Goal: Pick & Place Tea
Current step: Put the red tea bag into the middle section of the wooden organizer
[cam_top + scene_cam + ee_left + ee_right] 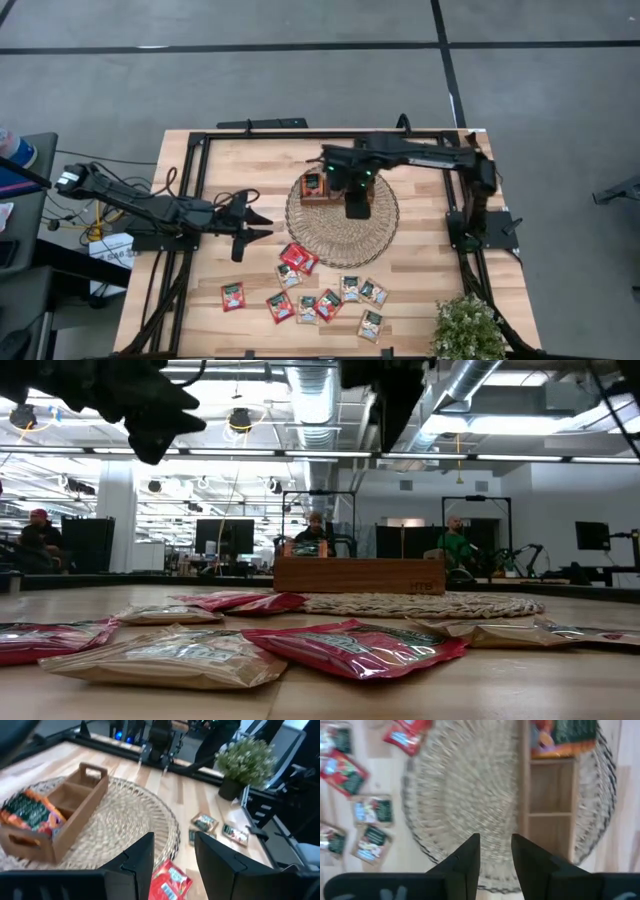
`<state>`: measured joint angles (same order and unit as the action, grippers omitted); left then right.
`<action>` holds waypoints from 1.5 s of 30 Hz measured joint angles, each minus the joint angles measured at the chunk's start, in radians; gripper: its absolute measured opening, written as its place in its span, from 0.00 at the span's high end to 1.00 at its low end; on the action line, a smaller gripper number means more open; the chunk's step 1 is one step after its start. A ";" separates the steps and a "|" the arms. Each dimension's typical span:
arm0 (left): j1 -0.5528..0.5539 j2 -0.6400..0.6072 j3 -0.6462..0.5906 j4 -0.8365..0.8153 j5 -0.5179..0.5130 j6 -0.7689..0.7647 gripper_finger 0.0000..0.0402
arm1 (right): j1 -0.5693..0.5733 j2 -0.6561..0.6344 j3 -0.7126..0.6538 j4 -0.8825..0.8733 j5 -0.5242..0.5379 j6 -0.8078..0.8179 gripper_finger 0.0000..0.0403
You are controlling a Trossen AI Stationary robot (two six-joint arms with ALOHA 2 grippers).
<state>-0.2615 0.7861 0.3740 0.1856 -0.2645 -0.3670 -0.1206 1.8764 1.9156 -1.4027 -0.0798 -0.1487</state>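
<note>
Presently, the step in hand is judged to be the moment after a placing: the right gripper (357, 208) is seen over the round wicker mat (343, 240) in the middle of the high view, just beside the wooden tray (322, 188), with its fingers (468, 857) apart and nothing held between them. One compartment of the tray is already filled with red-orange sachets (31, 812); the other two compartments are shown bare in the wrist views.

The left gripper (240, 240) is held above the desk (250, 160) at centre-left of the high view, its fingers (141, 862) likewise parted and empty.

The remaining tea sachets (318, 292) are scattered on the desk in the lower middle of the high view, below the mat, one red pair (298, 258) lying just at the mat's edge. They are flat, square and crinkled, some red-orange, some pale green-beige, each printed with a dark label.

Next, a reach down to a loose sachet would be called for, and a pinch at its raised edge, since such thin packets lie nearly flush with the wood.
</note>
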 joint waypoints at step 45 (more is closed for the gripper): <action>-0.418 0.332 0.127 -0.676 0.197 -0.920 0.67 | 0.334 -0.436 -0.779 0.962 0.360 0.358 0.75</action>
<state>-0.6793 1.1182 0.5006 -0.4908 -0.0674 -1.2867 0.2133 1.4403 1.1366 -0.4402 0.2802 0.2097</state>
